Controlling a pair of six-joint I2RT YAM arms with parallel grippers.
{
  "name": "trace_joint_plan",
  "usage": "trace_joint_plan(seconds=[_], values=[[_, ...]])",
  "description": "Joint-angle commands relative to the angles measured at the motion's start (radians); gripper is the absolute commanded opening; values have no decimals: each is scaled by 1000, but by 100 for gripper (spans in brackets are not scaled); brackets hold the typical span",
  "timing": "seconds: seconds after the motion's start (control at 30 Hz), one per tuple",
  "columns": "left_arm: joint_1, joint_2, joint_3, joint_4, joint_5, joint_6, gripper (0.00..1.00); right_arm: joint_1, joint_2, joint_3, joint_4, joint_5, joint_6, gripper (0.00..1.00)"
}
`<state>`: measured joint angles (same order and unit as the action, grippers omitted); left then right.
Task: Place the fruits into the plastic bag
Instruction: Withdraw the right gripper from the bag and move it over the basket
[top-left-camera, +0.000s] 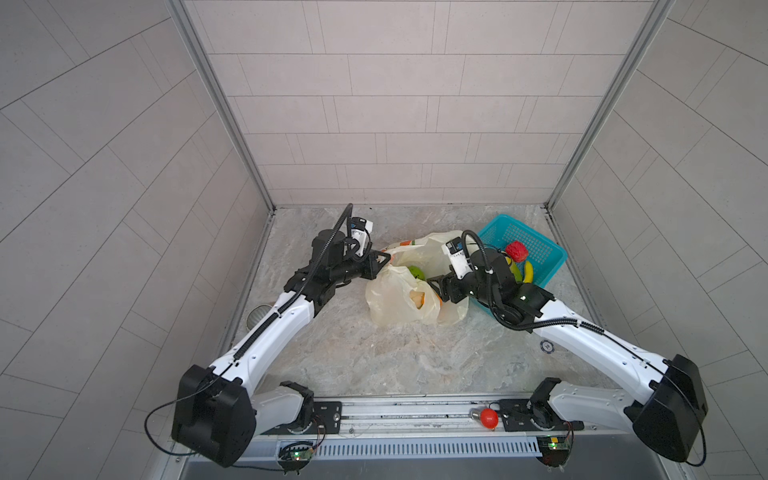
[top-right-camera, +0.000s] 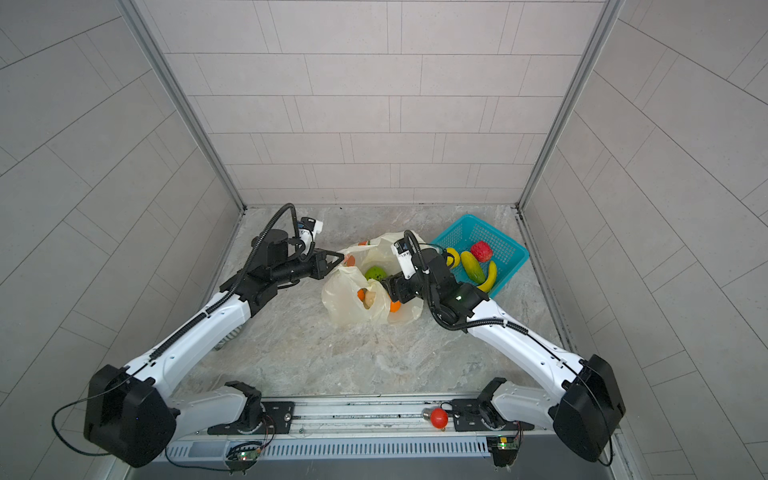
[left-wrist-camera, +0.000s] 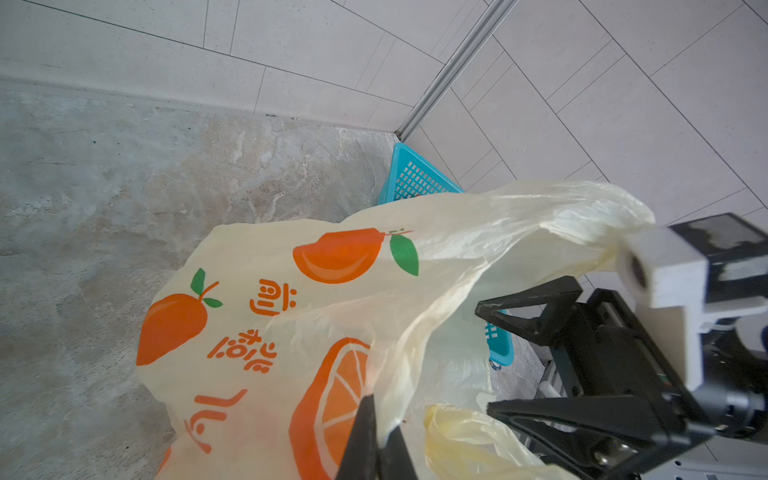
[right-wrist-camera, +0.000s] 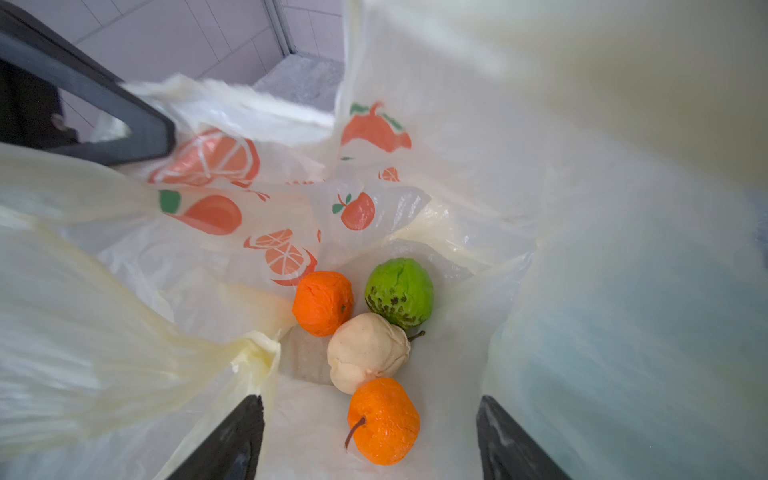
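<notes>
The plastic bag (top-left-camera: 392, 305) is thin, crinkled, pale yellow and see-through, printed with orange fruit and orange writing. It slumps with its mouth gaping, its rim pinched in the closed left jaws, while the right jaws stand apart inside the mouth. Just ahead of the right jaws, on the bag's bottom, a stemmed orange (right-wrist-camera: 384, 419) lies nearest and touches a whitish fruit (right-wrist-camera: 368, 357). Beyond them are another orange (right-wrist-camera: 323, 302) and a bumpy green ball (right-wrist-camera: 400, 292). Behind the right jaws, outside the bag, lie a bumpy red ball (top-right-camera: 481, 250), a green oblong fruit (top-right-camera: 473, 267), a banana (top-right-camera: 489, 277) and a lemon (top-right-camera: 456, 257).
</notes>
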<state>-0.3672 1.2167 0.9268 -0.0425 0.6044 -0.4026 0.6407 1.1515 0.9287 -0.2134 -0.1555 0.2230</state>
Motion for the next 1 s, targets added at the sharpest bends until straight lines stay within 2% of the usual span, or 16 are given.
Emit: trace_joint_plan(seconds=[0.0, 0.17, 0.3, 0.33, 0.47, 0.57, 0.63, 0.8, 0.97], values=[[-4, -1, 3, 8, -2, 10, 0, -8, -77, 35, 9, -70, -48, 77], [-4, -2, -1, 9, -10, 16, 0, -48, -192, 96, 8, -128, -83, 78], [-4, -2, -1, 9, -10, 11, 0, -140, -226, 148, 19, -65, -53, 79], [-4, -3, -2, 13, -9, 10, 0, -165, -229, 150, 30, -25, -37, 80], [-4, -12, -6, 17, -13, 8, 0, -288, -186, 148, 24, 314, 87, 81], [-4, -12, -6, 20, -13, 5, 0, -401, -92, 149, -56, 415, 221, 80], [-4, -13, -7, 22, -14, 2, 0, -459, -6, 148, -109, 418, 287, 80], [-4, -11, -8, 24, -13, 8, 0, -556, 211, 124, -137, 330, 398, 80], [-4, -6, -14, 36, -15, 12, 0, -610, 358, 132, -119, 303, 427, 79]])
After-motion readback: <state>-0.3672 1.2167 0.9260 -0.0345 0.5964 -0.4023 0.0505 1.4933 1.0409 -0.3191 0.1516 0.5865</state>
